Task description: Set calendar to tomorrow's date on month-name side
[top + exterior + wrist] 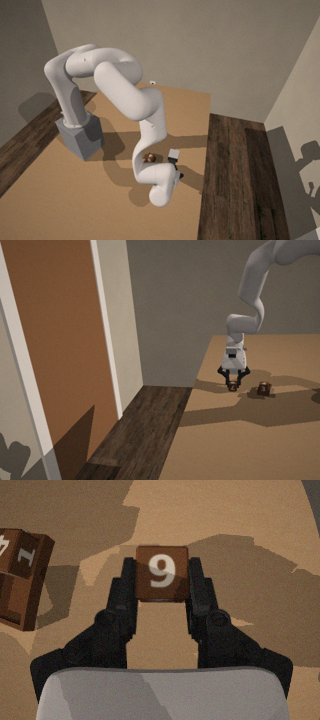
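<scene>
1. Fingers (pixel 239 380) pinching the loose brown cube (pixel 232 387) (pixel 162 574), one finger against each of two opposite sides
2. Held cube shows a white 9 toward the wrist camera, reading upright in that view; exterior view shows a 7-like mark on another face, slanted
3. Fingers point down, low over the desk (pixel 90 201) (pixel 245 449) (pixel 165 650); can't tell if the cube's underside touches it
4. Brown calendar tray (pixel 41 580) is on the desk, apart from the held cube, off to the left in the wrist view and partly cut off by the frame edge
5. Second cube (pixel 263 388) (pixel 25 556) is at the tray, with a 1 and a 4 on the faces visible from the wrist; part of the tray's inside shows next to it
6. Exterior view gives a 3-like mark on that second cube; month name not readable
7. White arm (pixel 124 90) (pixel 253 283) reaches over the desk from its grey pedestal (pixel 87 147); held cube is out of sight in the top view
8. Held cube is outside the tray, so the cubes aren't side by side in it
</scene>
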`<state>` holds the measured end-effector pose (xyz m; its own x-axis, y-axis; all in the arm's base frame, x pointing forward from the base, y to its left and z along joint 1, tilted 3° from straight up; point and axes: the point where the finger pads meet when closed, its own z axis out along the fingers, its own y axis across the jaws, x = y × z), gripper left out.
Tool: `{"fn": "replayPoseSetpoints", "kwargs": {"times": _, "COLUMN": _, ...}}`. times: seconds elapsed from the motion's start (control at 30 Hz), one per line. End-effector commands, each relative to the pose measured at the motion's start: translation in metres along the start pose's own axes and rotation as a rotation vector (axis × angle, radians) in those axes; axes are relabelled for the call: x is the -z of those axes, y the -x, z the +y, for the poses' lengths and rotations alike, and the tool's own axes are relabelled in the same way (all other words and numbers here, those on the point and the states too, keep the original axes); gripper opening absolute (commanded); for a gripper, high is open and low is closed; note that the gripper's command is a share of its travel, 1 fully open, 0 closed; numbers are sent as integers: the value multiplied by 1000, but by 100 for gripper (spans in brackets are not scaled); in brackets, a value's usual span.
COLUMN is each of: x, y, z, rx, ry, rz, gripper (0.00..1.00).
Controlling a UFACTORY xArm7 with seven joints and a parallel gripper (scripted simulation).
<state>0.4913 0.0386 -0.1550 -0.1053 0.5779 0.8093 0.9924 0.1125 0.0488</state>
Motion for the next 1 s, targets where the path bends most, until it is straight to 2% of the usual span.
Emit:
{"fn": "replayPoseSetpoints", "kwargs": {"times": 0.0, "x": 1, "y": -1, "z": 2, "rx": 3, "ry": 2, "rz": -1, "gripper": 29}}
{"fn": "replayPoseSetpoints", "kwargs": {"times": 0.27, "x": 1, "y": -1, "z": 2, "rx": 3, "ry": 2, "rz": -1, "gripper": 29}}
{"fn": "replayPoseSetpoints", "kwargs": {"times": 0.3, "x": 1, "y": -1, "z": 2, "rx": 3, "ry": 2, "rz": -1, "gripper": 33}}
{"fn": "replayPoseSetpoints", "kwargs": {"times": 0.47, "x": 1, "y": -1, "z": 2, "rx": 3, "ry": 2, "rz": -1, "gripper": 37}}
{"fn": "replayPoseSetpoints", "kwargs": {"times": 0.5, "x": 1, "y": -1, "z": 2, "rx": 3, "ry": 2, "rz": -1, "gripper": 41}}
{"fn": "replayPoseSetpoints", "kwargs": {"times": 0.63, "x": 1, "y": -1, "z": 2, "rx": 3, "ry": 2, "rz": -1, "gripper": 41}}
{"fn": "replayPoseSetpoints", "kwargs": {"times": 0.67, "x": 1, "y": -1, "z": 2, "rx": 3, "ry": 2, "rz": -1, "gripper": 45}}
{"fn": "replayPoseSetpoints", "kwargs": {"times": 0.73, "x": 1, "y": -1, "z": 2, "rx": 3, "ry": 2, "rz": -1, "gripper": 45}}
{"fn": "replayPoseSetpoints", "kwargs": {"times": 0.77, "x": 1, "y": -1, "z": 2, "rx": 3, "ry": 2, "rz": -1, "gripper": 49}}
{"fn": "replayPoseSetpoints", "kwargs": {"times": 0.83, "x": 1, "y": -1, "z": 2, "rx": 3, "ry": 2, "rz": -1, "gripper": 49}}
{"fn": "replayPoseSetpoints", "kwargs": {"times": 0.87, "x": 1, "y": -1, "z": 2, "rx": 3, "ry": 2, "rz": -1, "gripper": 71}}
{"fn": "replayPoseSetpoints", "kwargs": {"times": 0.97, "x": 1, "y": -1, "z": 2, "rx": 3, "ry": 2, "rz": -1, "gripper": 71}}
